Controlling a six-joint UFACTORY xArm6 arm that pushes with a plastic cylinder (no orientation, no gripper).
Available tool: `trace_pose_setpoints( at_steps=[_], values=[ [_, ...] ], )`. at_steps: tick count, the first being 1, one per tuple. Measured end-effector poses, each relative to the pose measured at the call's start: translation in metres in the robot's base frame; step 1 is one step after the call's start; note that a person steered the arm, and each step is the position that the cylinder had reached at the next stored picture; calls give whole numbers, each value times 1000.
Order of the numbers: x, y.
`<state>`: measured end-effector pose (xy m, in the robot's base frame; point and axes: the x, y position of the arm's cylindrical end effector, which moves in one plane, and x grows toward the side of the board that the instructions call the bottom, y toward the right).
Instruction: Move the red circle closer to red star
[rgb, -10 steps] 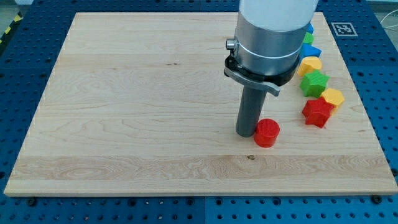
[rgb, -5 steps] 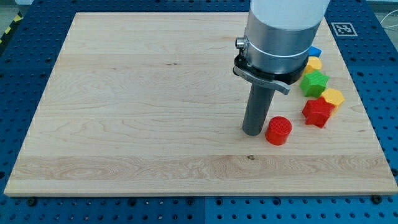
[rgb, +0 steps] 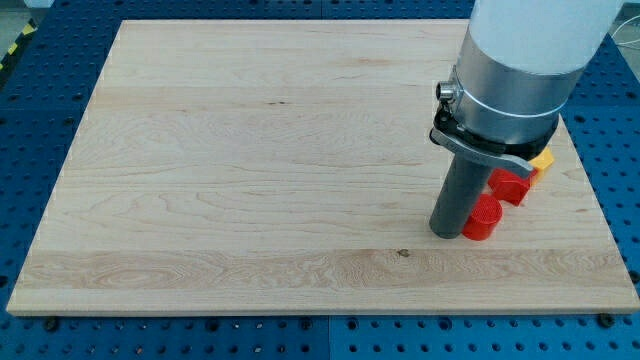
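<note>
The red circle (rgb: 483, 218), a short cylinder, stands near the view's lower right of the wooden board (rgb: 250, 150). My tip (rgb: 446, 234) touches its left side. The red star (rgb: 512, 187) sits just up and to the right of the circle, very close or touching, partly hidden by the arm.
A yellow block (rgb: 543, 159) peeks out right of the red star, near the board's right edge. The arm's large grey body (rgb: 520, 70) covers the board's upper right and hides the other blocks there. A dark knot (rgb: 403, 252) marks the wood below the tip.
My tip has slid to the view's right, pushing the red circle with it until it lies beside the red star. The arm now hides the green, blue and other yellow blocks.
</note>
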<state>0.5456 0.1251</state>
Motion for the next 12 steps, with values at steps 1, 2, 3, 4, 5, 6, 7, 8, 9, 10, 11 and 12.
trace_pose_setpoints(
  at_steps=[1,2,3,4,5,6,7,8,9,10,11,12],
  values=[
    [-2,12],
    [-2,30],
    [-2,32],
    [-15,27],
    [-22,28],
    [-11,33],
    [1,33],
    [2,33],
    [0,34],
    [0,46],
    [0,58],
    [-1,60]
  ],
)
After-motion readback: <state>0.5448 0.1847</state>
